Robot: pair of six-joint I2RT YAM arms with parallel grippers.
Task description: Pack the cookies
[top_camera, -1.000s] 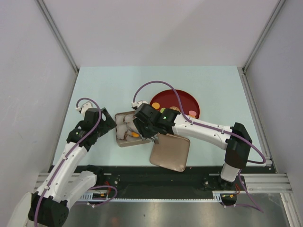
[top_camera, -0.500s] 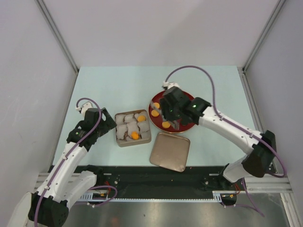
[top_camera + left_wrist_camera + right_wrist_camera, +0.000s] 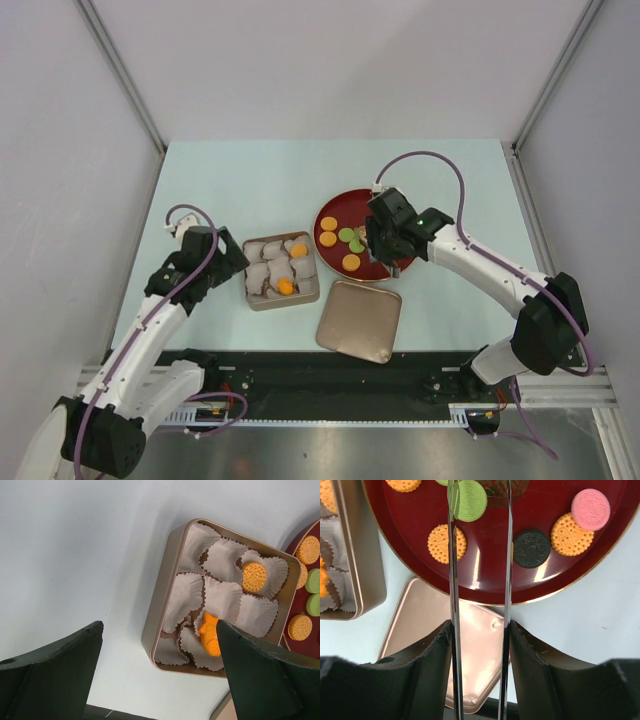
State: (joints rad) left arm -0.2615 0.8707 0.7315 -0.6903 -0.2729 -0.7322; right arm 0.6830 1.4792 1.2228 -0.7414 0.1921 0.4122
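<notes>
The cookies lie in two places. Several orange (image 3: 351,262) and green (image 3: 346,235) ones sit on the dark-red plate (image 3: 335,208). Two orange ones (image 3: 298,250) rest in paper cups in the tan tin (image 3: 253,300). My right gripper (image 3: 480,627) is shut on metal tongs (image 3: 453,580), whose two blades stand apart over the plate between a green cookie (image 3: 472,500) and a black one (image 3: 532,548). The blade tips run out of view. A pink cookie (image 3: 590,509) lies further right. My left gripper (image 3: 159,625) hangs open beside the tin's (image 3: 155,615) left side, holding nothing.
The tin's lid (image 3: 360,320) lies flat in front of the plate, near the table's front edge. Paper cups (image 3: 182,600) fill the tin. Grey walls close in the table on three sides.
My right arm has swung with the tongs from over the tin to over the plate. An orange cookie now shows in the tin's far right cup. The left arm has barely moved.
</notes>
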